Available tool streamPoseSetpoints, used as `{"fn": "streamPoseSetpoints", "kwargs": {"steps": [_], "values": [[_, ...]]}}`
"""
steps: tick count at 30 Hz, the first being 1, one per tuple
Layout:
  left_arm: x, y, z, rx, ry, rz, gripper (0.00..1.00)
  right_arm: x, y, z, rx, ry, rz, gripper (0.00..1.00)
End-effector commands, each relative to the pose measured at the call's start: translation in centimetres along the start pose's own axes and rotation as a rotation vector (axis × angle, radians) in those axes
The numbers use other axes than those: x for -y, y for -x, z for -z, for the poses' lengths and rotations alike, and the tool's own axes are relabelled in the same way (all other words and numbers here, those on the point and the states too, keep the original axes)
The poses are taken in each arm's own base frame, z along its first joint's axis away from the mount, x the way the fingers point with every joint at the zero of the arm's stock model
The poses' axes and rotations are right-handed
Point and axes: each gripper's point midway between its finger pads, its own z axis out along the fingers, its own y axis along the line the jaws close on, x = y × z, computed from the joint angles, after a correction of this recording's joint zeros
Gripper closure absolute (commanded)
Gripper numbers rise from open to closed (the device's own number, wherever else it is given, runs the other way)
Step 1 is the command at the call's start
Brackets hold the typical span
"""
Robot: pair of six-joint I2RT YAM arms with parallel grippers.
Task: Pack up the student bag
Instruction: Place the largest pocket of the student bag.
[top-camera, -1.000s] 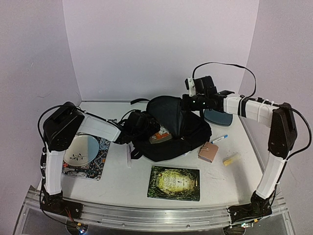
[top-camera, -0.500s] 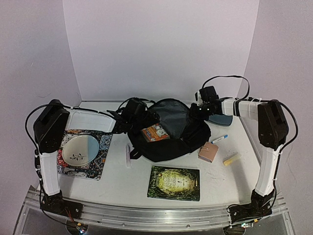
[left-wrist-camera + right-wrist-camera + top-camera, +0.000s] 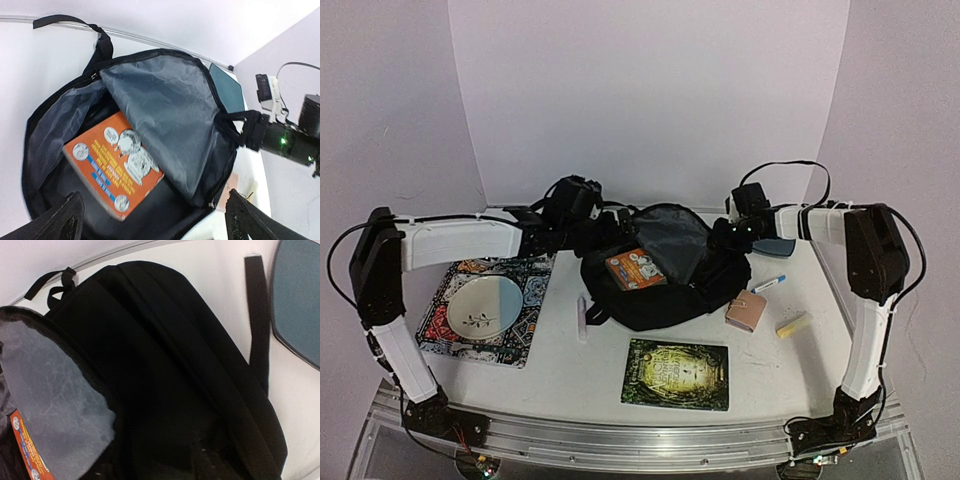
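Student bag (image 3: pixel 670 300) open, orange cartoon-covered book (image 3: pixel 117 164) inside, cover text unreadable

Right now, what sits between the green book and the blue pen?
A small tan case, apart from both the green book and the blue pen; the top external view shows it, and the left wrist view shows part of it.

My left arm rises from its base at the near left corner and folds at the elbow out by the left edge. Its white forearm runs level to the right, toward the far centre of the counter. The left end effector (image 3: pixel 608 224) points right and slightly down, and in the wrist view its fingers (image 3: pixel 62 220) are spread wide apart. My right arm stands up from the near right corner, bends at the elbow, and reaches its forearm leftward along the far side. The right end effector (image 3: pixel 725 236) sits low, jaws pinched closed on the rim of the student bag (image 3: pixel 660 300).
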Motion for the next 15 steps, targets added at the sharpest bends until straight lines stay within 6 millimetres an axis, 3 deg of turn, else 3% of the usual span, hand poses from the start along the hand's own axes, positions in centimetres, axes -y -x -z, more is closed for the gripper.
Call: {"fn": "streamPoseSetpoints", "kwargs": {"steps": [1, 4, 8, 15], "values": [[0.2, -1.1, 4.2, -0.046, -0.062, -0.097, 0.01, 0.1, 2.6, 3.5, 0.037, -0.040, 0.023, 0.46], [0.1, -2.4, 5.9, -0.085, -0.095, -0.109, 0.01, -0.9, 3.4, 5.9, 0.041, 0.000, 0.035, 0.38], [0.1, -5.6, 7.1, -0.187, -0.147, -0.087, 0.04, -2.7, 3.8, 9.5, 0.033, 0.073, 0.045, 0.30], [0.4, -11.9, 8.2, -0.321, -0.159, -0.055, 0.10, -4.5, 0.0, 15.4, -0.044, 0.112, 0.046, 0.22]]}}
